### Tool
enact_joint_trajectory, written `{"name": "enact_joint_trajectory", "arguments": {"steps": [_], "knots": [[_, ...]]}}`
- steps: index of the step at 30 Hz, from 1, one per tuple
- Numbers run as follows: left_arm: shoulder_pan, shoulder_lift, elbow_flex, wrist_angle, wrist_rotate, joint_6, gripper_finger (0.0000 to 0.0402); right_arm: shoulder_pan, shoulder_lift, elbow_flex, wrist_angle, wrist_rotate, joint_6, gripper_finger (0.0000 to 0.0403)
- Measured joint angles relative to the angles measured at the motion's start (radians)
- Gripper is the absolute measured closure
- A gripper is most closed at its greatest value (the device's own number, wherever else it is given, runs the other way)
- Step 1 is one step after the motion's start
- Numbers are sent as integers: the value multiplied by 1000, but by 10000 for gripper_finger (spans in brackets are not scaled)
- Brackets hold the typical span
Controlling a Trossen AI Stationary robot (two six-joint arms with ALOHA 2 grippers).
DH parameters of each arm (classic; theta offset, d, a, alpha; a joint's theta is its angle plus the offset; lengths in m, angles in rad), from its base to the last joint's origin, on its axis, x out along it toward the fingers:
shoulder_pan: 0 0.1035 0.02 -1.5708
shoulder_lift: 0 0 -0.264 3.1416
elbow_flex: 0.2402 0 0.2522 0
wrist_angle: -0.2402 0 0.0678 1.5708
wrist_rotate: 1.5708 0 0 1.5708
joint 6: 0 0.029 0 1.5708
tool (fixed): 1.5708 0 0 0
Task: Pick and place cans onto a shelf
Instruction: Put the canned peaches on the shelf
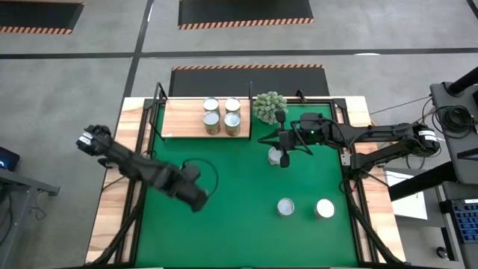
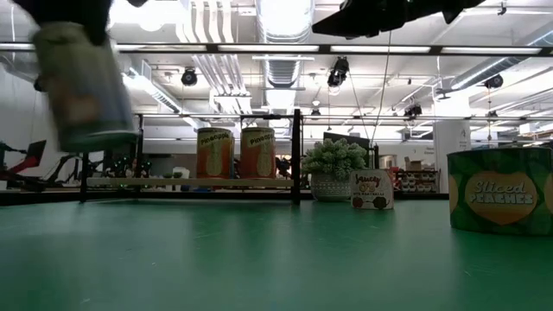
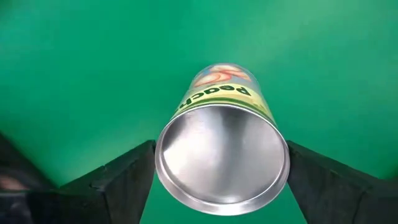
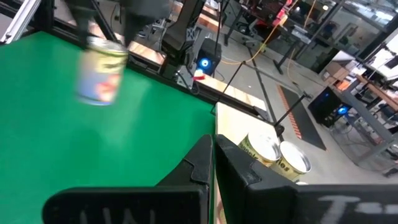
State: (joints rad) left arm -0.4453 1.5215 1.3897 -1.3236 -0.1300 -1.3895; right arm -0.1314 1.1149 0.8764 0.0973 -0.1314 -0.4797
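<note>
Now can (image 3: 222,152) clamped between left gripper (image 3: 221,180) fingers, above mat.

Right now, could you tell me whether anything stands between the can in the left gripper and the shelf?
Nothing visible does. The left gripper holds its can above bare green mat, and the mat between it and the shelf is clear. The shelf's left part is free; four cans stand further right.

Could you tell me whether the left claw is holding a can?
Yes, in the left wrist view a can sits clamped between the left claw's two dark fingers, above the green mat.
</note>
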Motion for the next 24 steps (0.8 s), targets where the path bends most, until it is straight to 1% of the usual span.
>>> {"name": "enact_joint_trajectory", "arguments": {"steps": [6, 8, 17, 24], "knots": [[157, -1, 96, -241, -104, 193, 93, 0, 0, 0, -34, 0, 14, 394], [219, -8, 107, -241, -137, 284, 93, 0, 0, 0, -35, 0, 19, 394], [560, -18, 112, -247, -169, 743, 93, 0, 0, 0, -41, 0, 37, 394], [828, -18, 100, -219, -169, 991, 93, 0, 0, 0, -45, 1, 36, 394]]}}
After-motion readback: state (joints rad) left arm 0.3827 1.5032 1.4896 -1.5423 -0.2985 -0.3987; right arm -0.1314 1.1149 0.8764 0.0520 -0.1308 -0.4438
